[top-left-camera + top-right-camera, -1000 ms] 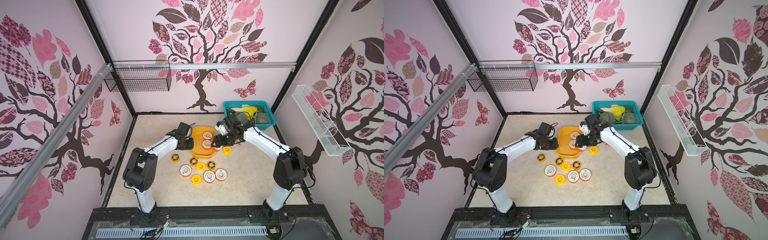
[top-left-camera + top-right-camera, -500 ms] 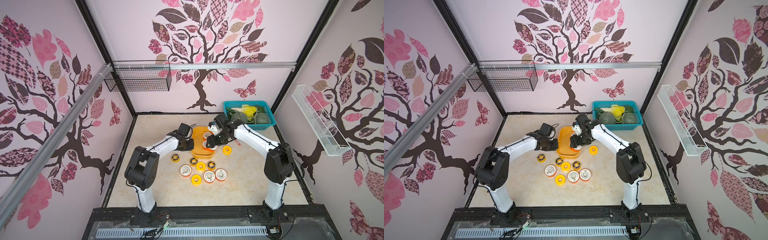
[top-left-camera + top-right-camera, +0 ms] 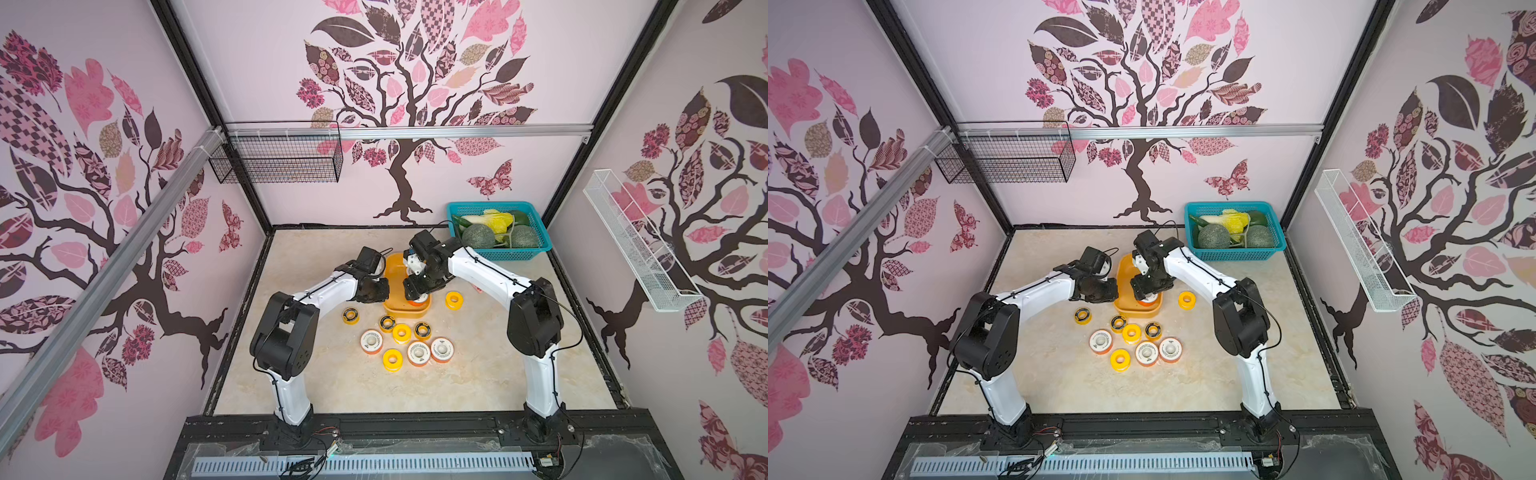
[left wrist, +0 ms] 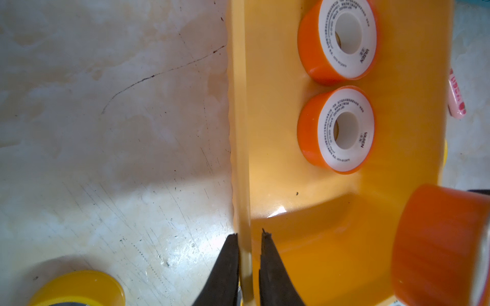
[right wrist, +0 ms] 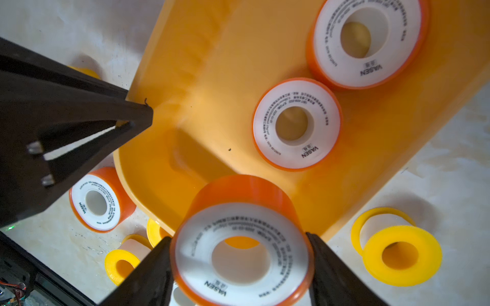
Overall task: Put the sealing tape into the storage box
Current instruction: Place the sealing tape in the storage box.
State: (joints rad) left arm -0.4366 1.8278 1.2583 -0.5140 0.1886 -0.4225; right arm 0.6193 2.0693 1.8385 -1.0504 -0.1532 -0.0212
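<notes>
Orange sealing tape [image 5: 241,254] in right end effector [image 5: 237,237], above storage box [image 5: 225,66]

The storage box [image 3: 392,266] stands in the middle of the desk [image 3: 332,390], its long sides running front to back. Two sealing-tape spools [image 4: 331,111] lie flat inside, one behind the other. A third spool [image 5: 238,193] hangs over the box's near end, clamped between the fingers [image 5: 148,278] of the right gripper [image 5: 238,238]. The left gripper [image 4: 249,235] pinches the box's left rim near the front corner. Eight spools [image 3: 402,332] cluster on the desk just before the box, and a lone spool [image 3: 453,305] lies just right of it. A latticed basket [image 3: 498,254] of produce [image 3: 478,236] sits in the back right corner.
</notes>
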